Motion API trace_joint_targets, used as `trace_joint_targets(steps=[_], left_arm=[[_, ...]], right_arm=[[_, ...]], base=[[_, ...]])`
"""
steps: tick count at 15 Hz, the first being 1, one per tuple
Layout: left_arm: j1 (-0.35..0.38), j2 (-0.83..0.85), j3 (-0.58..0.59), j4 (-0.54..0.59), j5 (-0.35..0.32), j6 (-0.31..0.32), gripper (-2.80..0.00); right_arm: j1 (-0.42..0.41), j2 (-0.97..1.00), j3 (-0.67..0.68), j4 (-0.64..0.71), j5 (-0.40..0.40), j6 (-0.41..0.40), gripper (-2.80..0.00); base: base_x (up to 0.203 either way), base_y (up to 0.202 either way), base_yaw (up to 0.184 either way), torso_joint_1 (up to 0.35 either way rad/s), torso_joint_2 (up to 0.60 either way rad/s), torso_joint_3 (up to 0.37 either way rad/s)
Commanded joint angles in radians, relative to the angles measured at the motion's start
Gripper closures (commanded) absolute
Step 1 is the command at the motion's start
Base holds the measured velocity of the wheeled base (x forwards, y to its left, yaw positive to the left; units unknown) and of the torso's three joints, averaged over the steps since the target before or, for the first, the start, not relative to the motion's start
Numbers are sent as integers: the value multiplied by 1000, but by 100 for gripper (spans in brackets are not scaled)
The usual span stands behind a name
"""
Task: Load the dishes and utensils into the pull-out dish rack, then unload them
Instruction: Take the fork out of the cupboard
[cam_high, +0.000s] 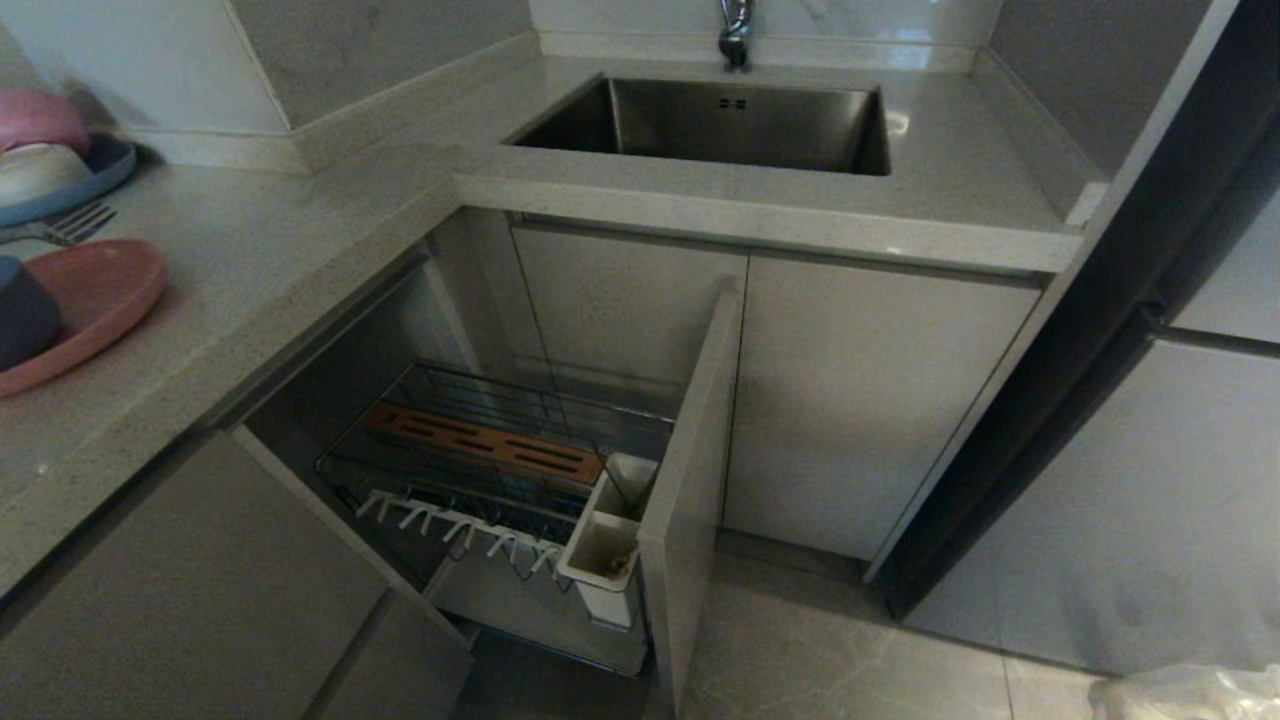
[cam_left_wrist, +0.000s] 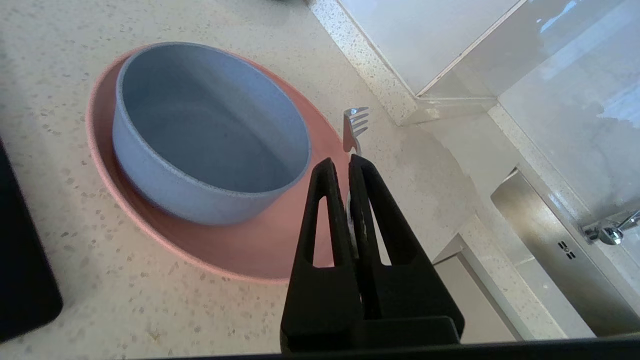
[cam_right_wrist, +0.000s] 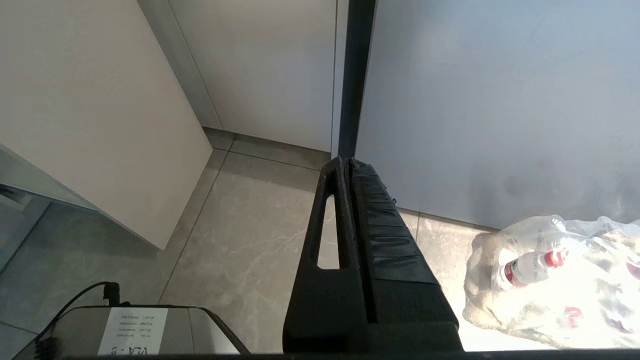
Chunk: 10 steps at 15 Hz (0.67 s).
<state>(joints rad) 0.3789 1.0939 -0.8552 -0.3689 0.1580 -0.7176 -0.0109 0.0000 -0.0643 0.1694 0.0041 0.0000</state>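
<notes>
Head view: the rack (cam_high: 480, 470) stands pulled out below the counter (cam_high: 250, 260), holding no dishes. The plate (cam_high: 95, 300) with the bowl (cam_high: 22, 312) on it sits at the counter's far left, cut off by the frame edge; a fork (cam_high: 70, 225) shows just behind them. Neither arm appears here.

Left wrist view: the left gripper (cam_left_wrist: 342, 165) is pinching the fork's (cam_left_wrist: 354, 125) handle, tines pointing away along the fingers' line, over the plate's (cam_left_wrist: 240, 250) rim, beside the bowl (cam_left_wrist: 200, 135). The handle is mostly hidden. No chopsticks or spoon are visible.

Right wrist view: the right gripper (cam_right_wrist: 345, 162) hangs pressed together, empty, above the floor (cam_right_wrist: 240, 240); the left arm is nearer the dishes.
</notes>
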Motion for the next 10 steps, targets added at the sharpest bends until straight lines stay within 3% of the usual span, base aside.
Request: trace_joint_targets(steps=[1,10], left_arm=[[3,24,15,-29,0,-2,0],[21,55,84,-128,-43,17,0]], right_arm=[[0,0,0,1,0,0,0],[0,0,0,1,0,0,0]], base=[[0,0,0,0,0,0],[0,0,0,0,0,0]])
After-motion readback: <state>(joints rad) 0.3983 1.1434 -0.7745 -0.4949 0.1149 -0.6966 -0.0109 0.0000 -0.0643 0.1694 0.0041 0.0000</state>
